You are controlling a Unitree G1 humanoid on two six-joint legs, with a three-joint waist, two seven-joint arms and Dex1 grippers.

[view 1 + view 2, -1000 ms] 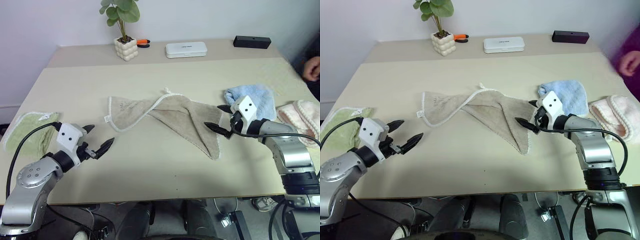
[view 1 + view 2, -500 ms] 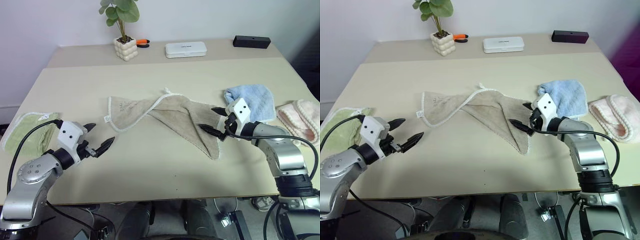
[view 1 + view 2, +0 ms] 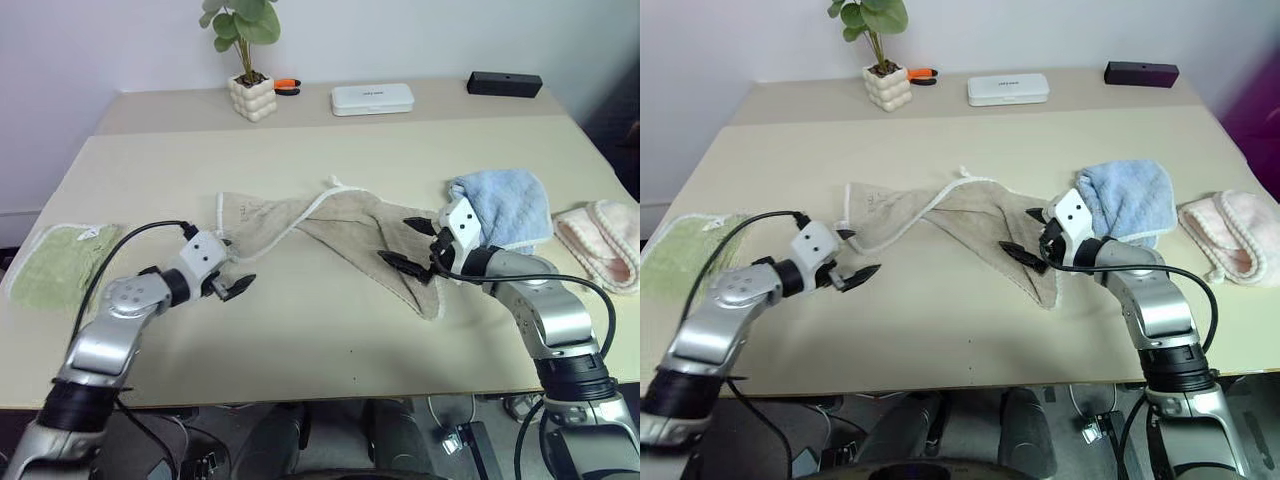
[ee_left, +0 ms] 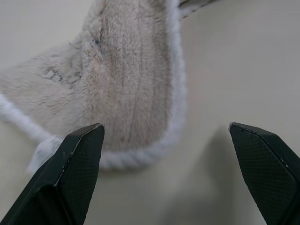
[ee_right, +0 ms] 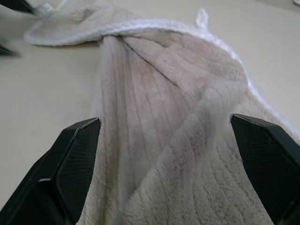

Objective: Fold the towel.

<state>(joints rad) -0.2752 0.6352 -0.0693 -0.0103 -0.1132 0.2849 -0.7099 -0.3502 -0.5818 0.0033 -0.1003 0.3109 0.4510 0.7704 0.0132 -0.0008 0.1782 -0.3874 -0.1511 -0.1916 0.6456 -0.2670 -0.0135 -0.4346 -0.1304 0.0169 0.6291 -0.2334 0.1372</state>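
on table (image 3: 330,340), both hands wide open, empty, flanking the towel (image 3: 330,225).

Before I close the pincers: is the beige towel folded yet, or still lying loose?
Not folded. The towel lies crumpled and twisted, its whitish edging curving unevenly across the table.

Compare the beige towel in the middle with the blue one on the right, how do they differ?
The beige towel is larger and lies spread out, twisted across the table's middle; the blue towel is bunched in a compact heap. The beige one has a whitish edging and a small loop; the blue one shows none. Both open tools, left and right, are at the beige towel. Both are soft terry cloths.
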